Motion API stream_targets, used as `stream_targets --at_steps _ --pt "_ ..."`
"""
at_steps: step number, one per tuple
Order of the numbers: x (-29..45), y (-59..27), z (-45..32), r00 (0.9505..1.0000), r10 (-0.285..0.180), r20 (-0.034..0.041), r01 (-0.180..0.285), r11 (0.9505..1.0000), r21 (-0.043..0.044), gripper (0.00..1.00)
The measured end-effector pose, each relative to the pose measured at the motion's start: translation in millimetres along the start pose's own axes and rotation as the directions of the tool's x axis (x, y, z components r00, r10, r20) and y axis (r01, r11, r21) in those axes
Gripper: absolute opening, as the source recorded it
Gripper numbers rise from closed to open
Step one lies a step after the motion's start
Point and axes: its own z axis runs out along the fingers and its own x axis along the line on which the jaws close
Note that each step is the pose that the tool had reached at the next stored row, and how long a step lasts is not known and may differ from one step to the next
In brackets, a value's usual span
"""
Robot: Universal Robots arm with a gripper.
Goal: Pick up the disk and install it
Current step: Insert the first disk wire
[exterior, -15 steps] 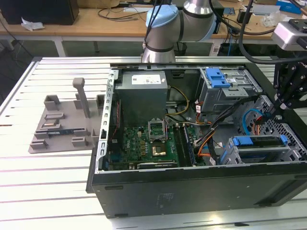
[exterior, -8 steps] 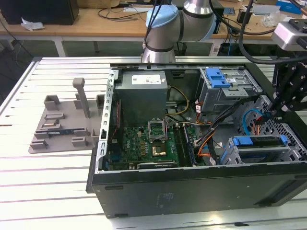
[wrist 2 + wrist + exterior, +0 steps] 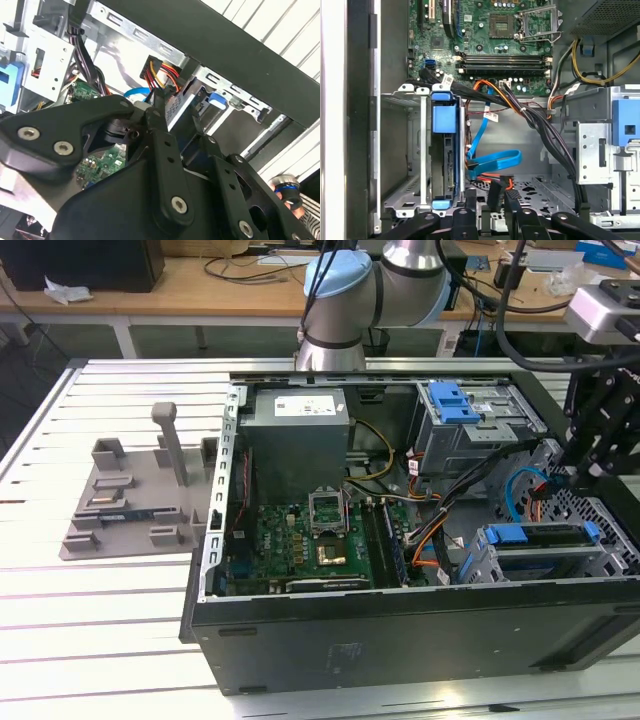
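PC case (image 3: 400, 630) lies open on the slatted table (image 3: 100, 640). The disk (image 3: 535, 536) in its blue carrier sits edge-up in the drive cage (image 3: 480, 565), near corner on the exterior view's right; first wrist view shows it slotted (image 3: 445, 150). Gripper (image 3: 590, 465) hovers just beyond it, above the blue SATA cable (image 3: 492, 162). Advice: keep the fingers off the cables, push straight along the rails. Finger spread: cannot tell, linkage blocks the tips. Full seating is hidden.

I see a slatted metal table (image 3: 110, 630) carrying the open computer case (image 3: 400, 640) and a grey fixture plate (image 3: 135, 505) beside it.
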Motion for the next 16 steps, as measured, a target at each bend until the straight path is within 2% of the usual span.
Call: stream_targets --at_steps 1,4,5,7,9,10,11,12,13,14,16 --pt "-1.7 0.0 0.9 1.0000 0.001 -0.0006 -0.001 1.0000 0.0000 0.36" --pt "-4.0 -0.2 4.4 1.0000 0.003 -0.0092 -0.003 1.0000 0.0001 0.36" --pt "-5.2 -0.4 6.6 0.9998 0.003 -0.0177 -0.003 1.0000 0.0003 0.36" --pt "-5.9 -0.6 9.4 0.9997 0.004 -0.0247 -0.004 1.0000 0.0003 0.36" --pt "-6.5 -0.9 15.5 0.9995 0.004 -0.0324 -0.004 1.0000 0.0004 0.36" --pt "-6.1 -0.9 15.6 0.9995 0.004 -0.0322 -0.004 1.0000 0.0004 0.17" --pt "2.0 1.7 15.6 0.9994 0.003 -0.0332 -0.003 1.0000 0.0004 0.17" --pt "11.5 2.2 15.7 0.9993 0.001 -0.0379 -0.001 1.0000 0.0004 0.17" --pt "24.1 3.8 19.8 0.9987 0.001 -0.0506 -0.001 1.0000 0.0004 0.17" --pt "27.0 5.2 23.4 0.9984 0.001 -0.0570 -0.001 1.0000 0.0005 0.17" --pt "28.2 5.8 24.9 0.9983 0.000 -0.0586 0.000 1.0000 0.0005 0.17"
